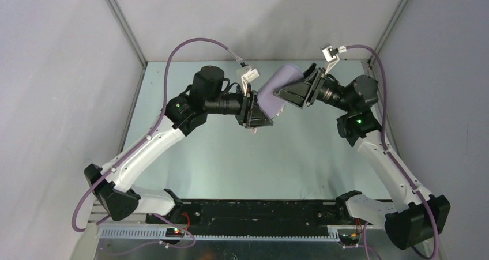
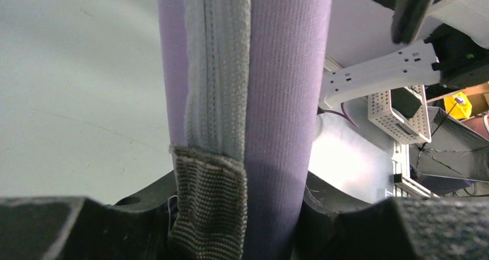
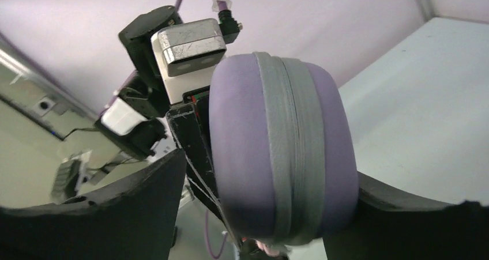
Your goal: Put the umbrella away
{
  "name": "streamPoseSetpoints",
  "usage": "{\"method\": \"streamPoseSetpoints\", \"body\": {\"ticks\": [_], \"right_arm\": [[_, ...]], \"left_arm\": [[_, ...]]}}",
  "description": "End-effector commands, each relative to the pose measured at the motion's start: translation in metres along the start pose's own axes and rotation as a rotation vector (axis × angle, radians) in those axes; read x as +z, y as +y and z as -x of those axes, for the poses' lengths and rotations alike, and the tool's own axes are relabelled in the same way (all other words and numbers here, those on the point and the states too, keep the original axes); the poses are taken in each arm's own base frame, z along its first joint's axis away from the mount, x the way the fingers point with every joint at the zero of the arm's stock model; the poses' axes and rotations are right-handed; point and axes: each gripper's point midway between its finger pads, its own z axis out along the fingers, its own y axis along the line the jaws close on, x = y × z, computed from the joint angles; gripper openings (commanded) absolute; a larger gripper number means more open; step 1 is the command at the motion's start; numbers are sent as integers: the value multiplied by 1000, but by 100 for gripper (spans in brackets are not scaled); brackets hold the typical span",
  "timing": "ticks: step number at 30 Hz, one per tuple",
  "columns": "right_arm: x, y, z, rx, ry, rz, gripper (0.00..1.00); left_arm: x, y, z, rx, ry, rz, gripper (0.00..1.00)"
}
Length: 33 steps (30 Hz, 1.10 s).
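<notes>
From their bases at the near edge of the tabletop [image 1: 248, 162], the left arm [image 1: 150, 144] and right arm [image 1: 386, 156] sweep outward at the elbows. They then fold inward, wrists level and facing each other over the far half.

Between them a lilac case [image 1: 278, 86] hangs slanted in the air, clear of the tabletop. The left gripper [image 1: 258, 111] pinches its lower end, pads on both sides of the grey zip [image 2: 216, 70]. The right gripper [image 1: 295, 91] stands spread around the upper end, with a gap on one side.

Of the umbrella [image 3: 266, 249] only a pink scrap shows under the case's lower end; the rest is hidden, probably inside. It is likely light, with thin, slippery cloth and slim ribs that bend easily. The safer hold is therefore across the firm case, off the zip.
</notes>
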Motion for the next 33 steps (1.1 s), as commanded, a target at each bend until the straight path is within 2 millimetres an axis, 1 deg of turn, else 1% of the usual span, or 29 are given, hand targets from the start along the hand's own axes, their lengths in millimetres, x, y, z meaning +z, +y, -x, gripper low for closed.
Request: {"method": "streamPoseSetpoints", "body": {"ticks": [1,2,3,4,5,6,7,8,9,10,11,12,13,14,15,16,17,21,22,23,24,25,29,33], "right_arm": [[-15,6,22,-135,-73,-105,80],[-21,5,19,-143,-68,-146,82],[-25,-3,23,-204,-90,-198,83],[-32,-4,19,-218,-89,-235,84],[-37,-10,23,-278,-114,-282,84],[-43,-10,19,-295,-121,-308,84],[-49,-21,20,-335,-144,-366,84],[-54,-16,22,-372,-167,-380,84],[-58,-21,16,-430,-152,-393,83],[-60,-14,15,-475,-164,-386,82],[-62,-21,9,-534,-146,-400,79],[-63,-17,6,-566,-145,-396,77],[-63,-20,-1,-606,-121,-393,72],[-64,-18,-4,-631,-111,-380,69],[-63,-21,-8,-656,-91,-375,64],[-61,-22,-11,-670,-75,-364,62],[-58,-25,-15,-670,-57,-358,57],[-47,-31,-25,-691,-16,-330,49],[-46,-34,-24,-710,-17,-342,47],[-40,-36,-27,-715,-10,-337,45],[-39,-39,-26,-739,-10,-351,44],[-33,-41,-29,-745,0,-343,43],[-21,-50,-34,-759,14,-337,40],[-15,-56,-38,-782,31,-344,38]], "left_arm": [[-8,11,24,-4,-71,70,0],[-10,15,30,3,-82,102,0],[-12,18,26,0,-61,124,0],[-13,21,31,7,-67,151,0],[-15,24,29,1,-51,172,0],[-17,26,32,6,-58,195,0],[-18,28,31,3,-50,209,0],[-21,30,34,6,-61,236,0],[-24,31,33,3,-55,254,0],[-26,33,36,9,-64,278,0],[-28,33,33,13,-52,289,0],[-30,33,37,23,-59,307,0],[-33,35,35,25,-48,330,0],[-34,33,34,27,-41,329,0],[-34,32,34,34,-38,331,0],[-35,31,34,39,-37,331,0],[-36,29,34,42,-37,328,0],[-37,26,35,61,-37,333,0],[-37,23,35,72,-32,330,0],[-37,23,34,76,-27,336,0],[-37,21,35,82,-23,336,0],[-36,20,35,85,-20,335,0],[-39,18,36,95,-19,339,0],[-41,18,37,97,-25,345,0]]}}
